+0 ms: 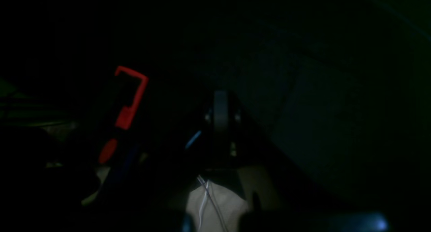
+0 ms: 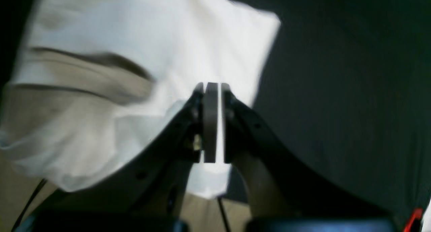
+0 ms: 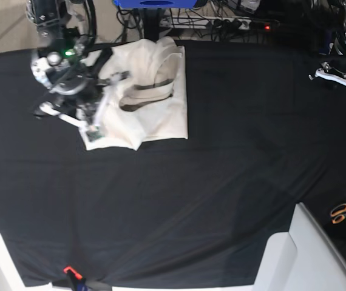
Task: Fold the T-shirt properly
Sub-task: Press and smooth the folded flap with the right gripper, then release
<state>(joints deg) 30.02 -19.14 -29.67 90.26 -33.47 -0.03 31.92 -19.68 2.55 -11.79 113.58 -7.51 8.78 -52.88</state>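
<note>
I've got the right gripper (image 2: 212,90) closed, empty, above the near-left edge of the T-shirt (image 3: 155,97), which lies folded up at eleven o'clock on the black table (image 3: 221,182), while my left gripper (image 1: 220,104) sits pinched closed, empty, at two o'clock.

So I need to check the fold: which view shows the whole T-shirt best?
The base view: the whole T-shirt lies bunched on the black cloth. The right wrist view shows only a blurred part by the right claw; the left wrist view shows none.
</note>
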